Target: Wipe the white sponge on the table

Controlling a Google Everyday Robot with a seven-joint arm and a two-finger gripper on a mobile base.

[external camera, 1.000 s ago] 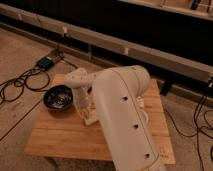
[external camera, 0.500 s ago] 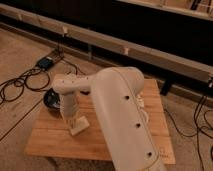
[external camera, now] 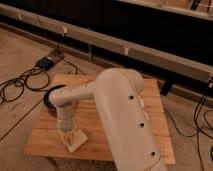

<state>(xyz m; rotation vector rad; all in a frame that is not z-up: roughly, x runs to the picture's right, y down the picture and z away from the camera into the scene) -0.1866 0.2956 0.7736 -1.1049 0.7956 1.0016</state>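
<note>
The white sponge [external camera: 77, 143] is a small cream block lying flat on the light wooden table [external camera: 42, 140], near its front-left part. My gripper [external camera: 70, 136] points down onto the sponge from its left and is shut on it, holding it against the planks. The big white arm [external camera: 122, 115] reaches across the middle of the table and hides much of its top.
A dark bowl [external camera: 50, 97] sits at the table's left edge, mostly hidden behind my forearm. On the floor to the left lie black cables [external camera: 20, 82] and a dark power box [external camera: 46, 62]. A long dark rail wall [external camera: 125, 50] runs behind the table. More cables [external camera: 200, 120] lie at the right.
The gripper and the sponge have slid together from beside the bowl toward the table's front edge. The forearm has swung down with them and now covers more of the bowl.
</note>
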